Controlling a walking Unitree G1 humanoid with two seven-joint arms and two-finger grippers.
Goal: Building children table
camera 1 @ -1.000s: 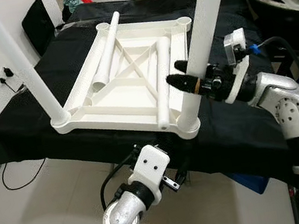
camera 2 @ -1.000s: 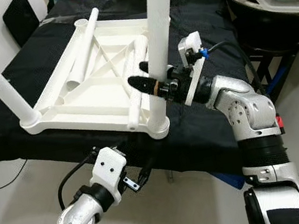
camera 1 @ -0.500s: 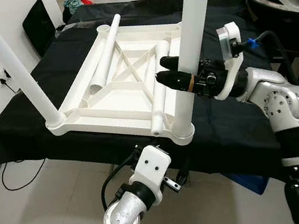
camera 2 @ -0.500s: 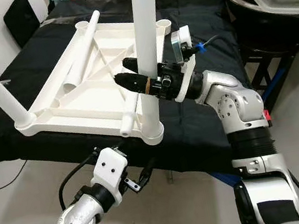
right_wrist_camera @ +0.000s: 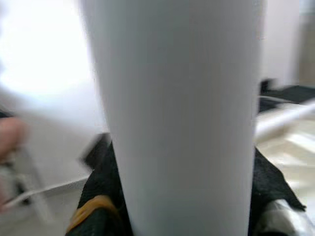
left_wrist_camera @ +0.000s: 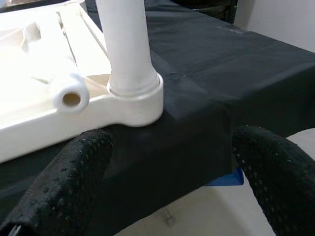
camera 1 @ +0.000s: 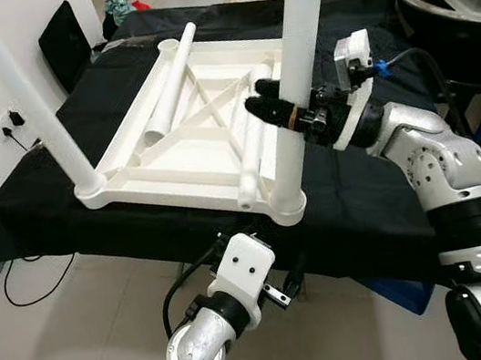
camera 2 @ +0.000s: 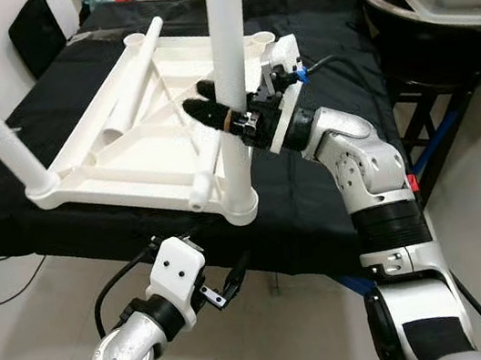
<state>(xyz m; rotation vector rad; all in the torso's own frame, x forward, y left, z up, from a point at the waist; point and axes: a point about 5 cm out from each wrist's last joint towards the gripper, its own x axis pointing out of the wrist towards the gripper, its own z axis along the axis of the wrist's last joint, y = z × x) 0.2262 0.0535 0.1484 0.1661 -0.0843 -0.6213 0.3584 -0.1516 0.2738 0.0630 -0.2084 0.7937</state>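
We grip the upright leg (camera 1: 299, 87) with our right gripper (camera 1: 280, 110), fingers closed around it, steadying it in the tabletop (camera 1: 171, 150) socket; the left gripper (left_wrist_camera: 167, 187) hangs open.

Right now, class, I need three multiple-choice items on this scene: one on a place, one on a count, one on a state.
1. Where does the white tabletop lie?
A. on the black cloth
B. on the floor
C. on a chair

2. How many legs stand upright in its corner sockets?
A. none
B. two
C. four

3. What is the right gripper doing?
A. hanging idle
B. closed around the near upright leg
C. lying flat on the cloth

Answers: 1 A, the black cloth spreads under it; 2 B, the far upright leg is the second, while two more lie loose; 3 B, its fingers flank that leg.
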